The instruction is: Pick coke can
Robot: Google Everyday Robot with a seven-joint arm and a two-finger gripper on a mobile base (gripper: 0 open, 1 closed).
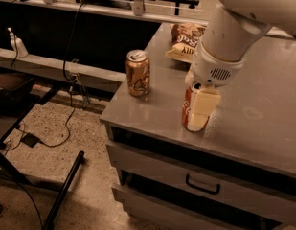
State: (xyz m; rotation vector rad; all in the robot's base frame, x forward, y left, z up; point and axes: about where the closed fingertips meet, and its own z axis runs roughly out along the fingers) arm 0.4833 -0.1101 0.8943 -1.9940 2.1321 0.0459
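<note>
The red coke can (187,113) stands upright on the grey cabinet top (262,123), near its front edge. My gripper (201,110) hangs from the big white arm (224,42) and has come down over the can. Its cream-coloured part covers the can's front and right side, so only a red strip on the left and a bit of the silver top show. The can's base rests on the cabinet top.
A tan-gold can (138,73) stands to the left, near the cabinet's left edge. A chip bag (185,42) lies behind the arm. Drawers with a dark handle (203,186) are below. Cables (66,123) and a black stand leg (61,195) lie on the floor at left.
</note>
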